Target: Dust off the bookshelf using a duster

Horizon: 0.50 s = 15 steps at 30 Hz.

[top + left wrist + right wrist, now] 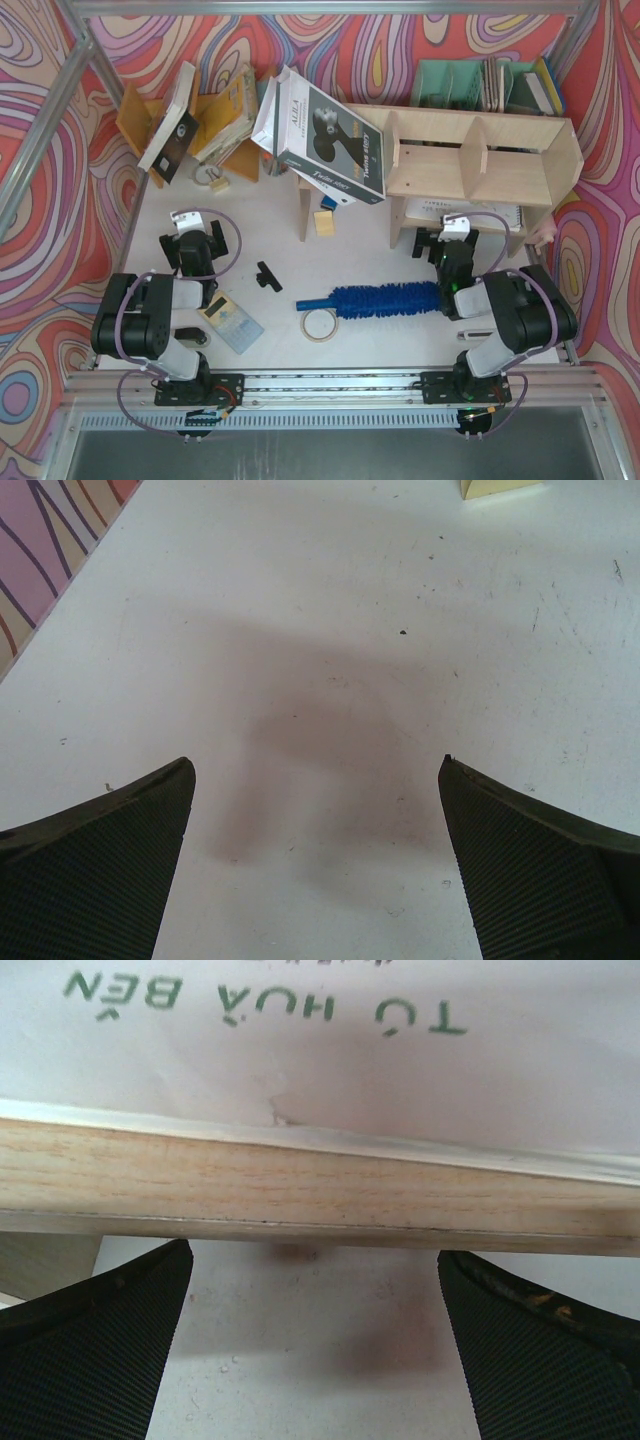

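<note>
The pale plywood bookshelf [470, 150] stands at the back right, a big black-and-white book [325, 140] leaning on its left end. The fluffy blue duster [385, 298] lies flat on the white table in front of it, its slim handle [312, 304] pointing left. My right gripper [445, 240] hovers open just behind the duster's fluffy end, facing the shelf. In the right wrist view the gripper [315, 1250] is empty, close to the lower shelf's wooden edge [320, 1185]. My left gripper [195, 232] is open over bare table [315, 760], well left of the duster.
A tape roll [319, 323] lies by the handle's tip, with a black clip [268, 275] and a calculator on a notepad [230, 320] to its left. An orange slanted rack [190, 120] holds books at back left. A teal organiser [470, 85] stands behind the shelf. A yellow note block [324, 222] sits at the shelf's left end.
</note>
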{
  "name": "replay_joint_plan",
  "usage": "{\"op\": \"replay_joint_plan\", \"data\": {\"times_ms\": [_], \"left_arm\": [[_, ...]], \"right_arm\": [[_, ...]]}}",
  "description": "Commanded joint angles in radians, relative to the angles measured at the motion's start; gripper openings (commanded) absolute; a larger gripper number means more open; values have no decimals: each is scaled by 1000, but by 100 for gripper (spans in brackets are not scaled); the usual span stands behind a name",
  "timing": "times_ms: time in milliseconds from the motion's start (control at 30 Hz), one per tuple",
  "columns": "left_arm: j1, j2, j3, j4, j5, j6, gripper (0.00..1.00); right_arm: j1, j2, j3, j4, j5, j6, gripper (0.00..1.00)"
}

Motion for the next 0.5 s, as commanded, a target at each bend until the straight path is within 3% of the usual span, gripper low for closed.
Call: {"op": "replay_joint_plan", "data": {"times_ms": [0,467], "left_arm": [[3,1,-9,33,-2,-12,98],[3,-1,-9,33,-2,-12,98]], "right_arm": [[-11,43,28,75,-61,8,99],[-12,130,53,108,-50,12,99]]}}
